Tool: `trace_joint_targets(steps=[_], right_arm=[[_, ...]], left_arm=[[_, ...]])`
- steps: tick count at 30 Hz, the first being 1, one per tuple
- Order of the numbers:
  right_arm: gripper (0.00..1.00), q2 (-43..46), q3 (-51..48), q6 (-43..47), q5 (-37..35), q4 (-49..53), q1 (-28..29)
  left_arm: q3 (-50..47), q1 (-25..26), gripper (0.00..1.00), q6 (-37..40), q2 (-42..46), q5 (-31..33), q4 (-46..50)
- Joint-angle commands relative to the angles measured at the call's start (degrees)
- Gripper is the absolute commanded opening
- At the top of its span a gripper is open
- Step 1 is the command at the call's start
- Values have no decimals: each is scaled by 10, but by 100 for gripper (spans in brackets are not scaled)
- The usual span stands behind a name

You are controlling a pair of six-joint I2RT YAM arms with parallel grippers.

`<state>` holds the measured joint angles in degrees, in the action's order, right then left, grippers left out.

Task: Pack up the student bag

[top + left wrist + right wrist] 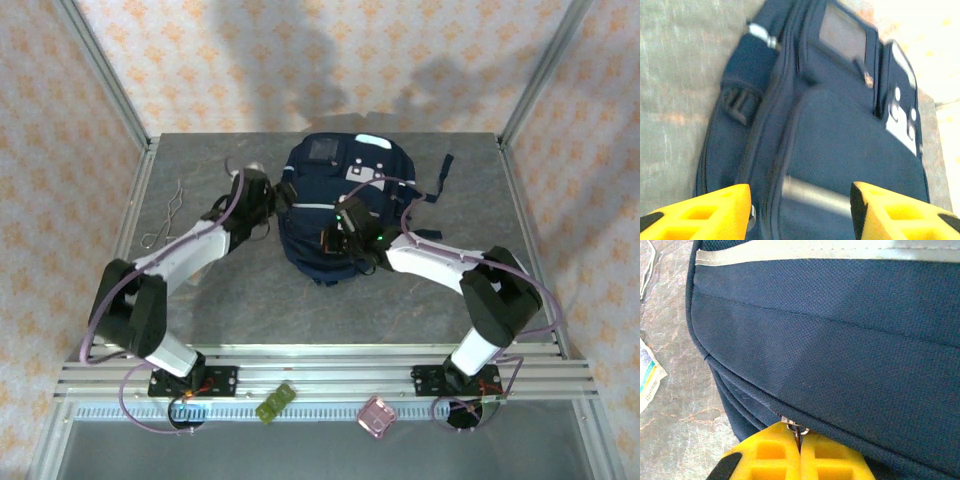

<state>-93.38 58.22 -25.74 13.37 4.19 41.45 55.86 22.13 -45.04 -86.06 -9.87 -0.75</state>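
Backpack [305,235] flat on table [230,310], centre-back, long axis running near to far, white patches at the far end. Right gripper [800,452] over its near half, clenched on the metal zip pull [796,429] at the seam. Zip line stretching off along the bag's edge, so the coming pull probably along that seam, not across it. Left gripper [800,202] close beside the bag's left flank, spread wide, nothing between the fingers, bag dead ahead. Right arm the nearer to the zip. Main compartment apparently shut, contents hidden. Side pocket [747,65] with a pale shiny tip at its mouth, too blurred to name.
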Motion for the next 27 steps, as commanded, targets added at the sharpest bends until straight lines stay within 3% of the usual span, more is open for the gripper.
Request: trace_joint_targets(steps=[1,5,15,17,22,27], right_arm=[[0,-4,22,-3,26,-24,6],[0,-5,22,-1,33,-27,6],[0,-1,13,-3,46,-32,9],[0,-2,13,0,47,-31,12],[0,-3,19,19,22,0,13],[0,5,12,39,-27,54,-3]], left_arm=[[-69,39,59,-81,36,16,-56],[-103,72,62,-119,42,29,-105],[-54,77,59,-123,-39,33,-132],[-38,76,52,-114,-55,37,-124],[-15,61,3,-99,-79,49,-111],[-23,31,0,-93,-76,30,-118]])
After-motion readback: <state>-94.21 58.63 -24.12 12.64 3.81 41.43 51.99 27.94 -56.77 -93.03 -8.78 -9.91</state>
